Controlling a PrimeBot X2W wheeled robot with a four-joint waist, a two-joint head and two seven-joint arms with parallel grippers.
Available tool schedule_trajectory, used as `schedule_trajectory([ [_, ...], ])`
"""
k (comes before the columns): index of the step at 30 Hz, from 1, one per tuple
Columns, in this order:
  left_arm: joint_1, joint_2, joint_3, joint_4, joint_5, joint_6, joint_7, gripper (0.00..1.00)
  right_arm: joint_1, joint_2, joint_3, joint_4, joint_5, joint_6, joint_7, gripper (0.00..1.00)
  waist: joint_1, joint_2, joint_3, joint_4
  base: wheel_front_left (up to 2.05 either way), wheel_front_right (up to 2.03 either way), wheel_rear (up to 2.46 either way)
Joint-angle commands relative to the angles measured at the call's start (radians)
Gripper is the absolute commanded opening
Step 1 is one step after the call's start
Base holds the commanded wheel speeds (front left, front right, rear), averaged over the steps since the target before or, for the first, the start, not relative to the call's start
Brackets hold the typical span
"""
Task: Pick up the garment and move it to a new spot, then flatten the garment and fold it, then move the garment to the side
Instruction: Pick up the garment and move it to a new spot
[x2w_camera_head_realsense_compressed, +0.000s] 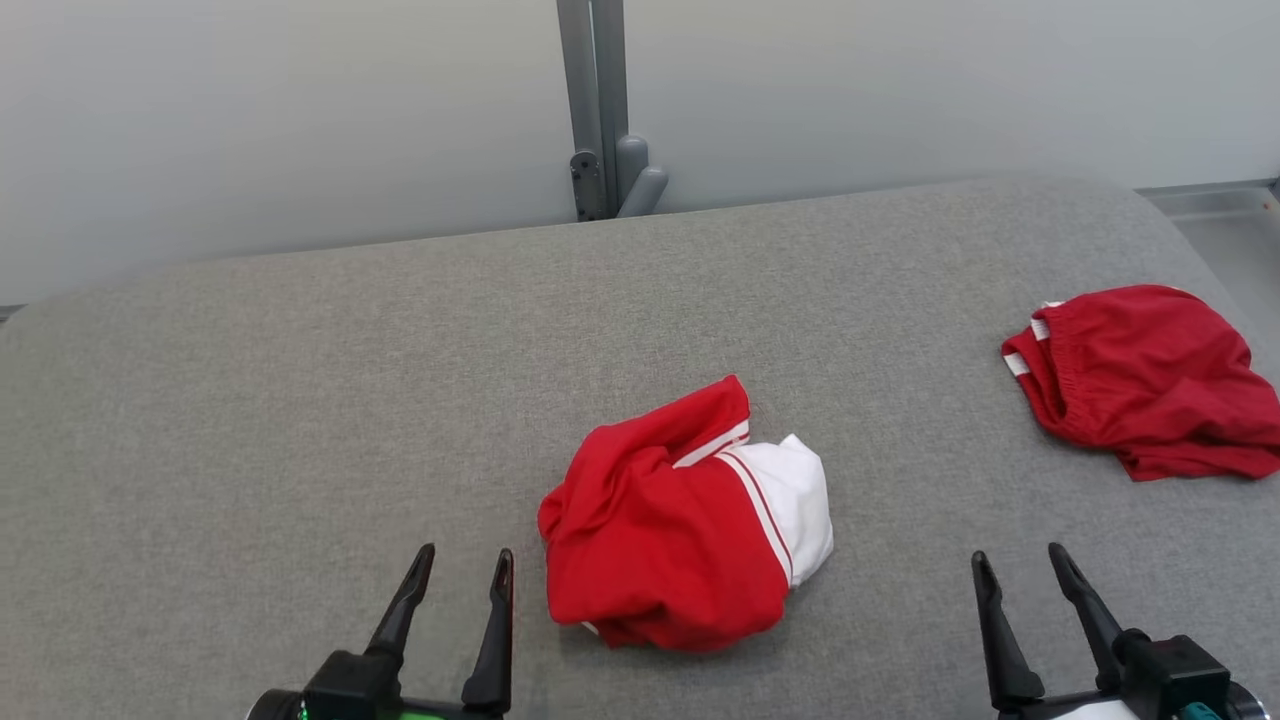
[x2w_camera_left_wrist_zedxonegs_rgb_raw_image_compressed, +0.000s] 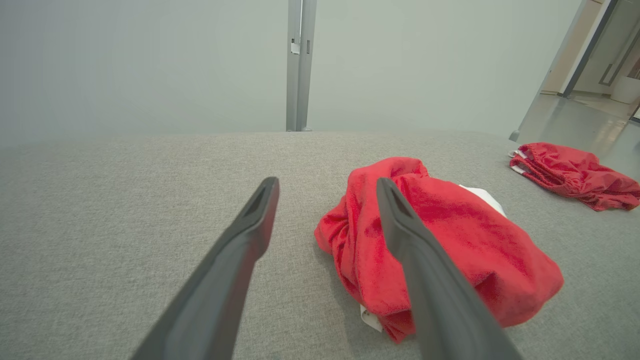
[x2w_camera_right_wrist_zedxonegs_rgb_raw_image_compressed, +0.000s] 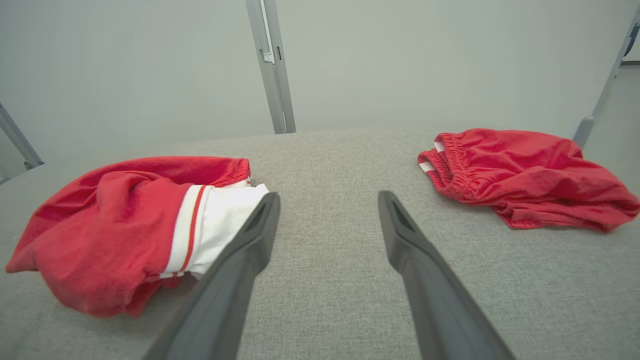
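Observation:
A crumpled red garment with a white panel and red-and-white stripes lies in a heap near the middle front of the grey padded table. My left gripper stands open just left of it, apart from the cloth and holding nothing. In the left wrist view the garment sits ahead and to the right, partly behind the right finger of that gripper. Further right, my right gripper is open and empty. Its wrist view shows the garment at the left of the gripper.
A second red garment with an elastic waistband lies bunched at the table's right edge, also seen as the red garment in the right wrist view. A grey post stands behind the table against a pale wall.

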Motion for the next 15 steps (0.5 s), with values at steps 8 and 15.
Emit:
schedule_trajectory([
  [8,0.11,-0.005,0.117,-0.037,0.081,-0.052,0.0,1.0,0.038,-0.002,-0.073,-0.021,-0.045,-0.001,0.0,1.0,0.0001,0.0055,-0.031,0.059,0.0,0.0,0.0],
  [15,0.152,-0.035,0.208,-0.017,0.116,-0.088,0.0,1.0,0.045,-0.002,-0.111,-0.021,-0.071,-0.001,0.0,1.0,0.0001,0.0055,-0.049,0.091,0.0,0.0,0.0],
])
